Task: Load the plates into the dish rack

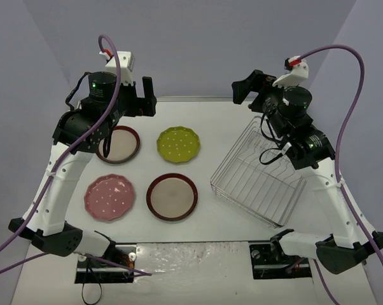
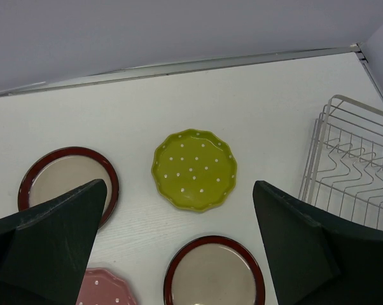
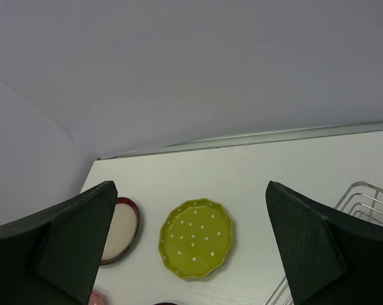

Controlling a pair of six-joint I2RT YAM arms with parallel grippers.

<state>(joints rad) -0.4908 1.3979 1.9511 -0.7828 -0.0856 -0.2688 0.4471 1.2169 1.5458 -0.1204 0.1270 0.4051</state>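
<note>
Four plates lie flat on the white table. The yellow-green dotted plate (image 1: 179, 144) is at the middle back. One red-rimmed plate (image 1: 123, 145) is left of it, partly under my left arm. The pink dotted plate (image 1: 109, 197) and the other red-rimmed plate (image 1: 172, 196) lie nearer. The silver wire dish rack (image 1: 258, 181) stands at the right and holds nothing. My left gripper (image 1: 139, 100) is open and empty, raised above the far left plates. My right gripper (image 1: 245, 89) is open and empty, raised behind the rack. The left wrist view shows the yellow-green plate (image 2: 194, 168) between its open fingers.
The table's back edge (image 2: 198, 63) meets a grey wall. The right wrist view shows the yellow-green plate (image 3: 196, 246), a red-rimmed plate (image 3: 120, 230) and a corner of the rack (image 3: 369, 197). Both arm bases sit at the near edge.
</note>
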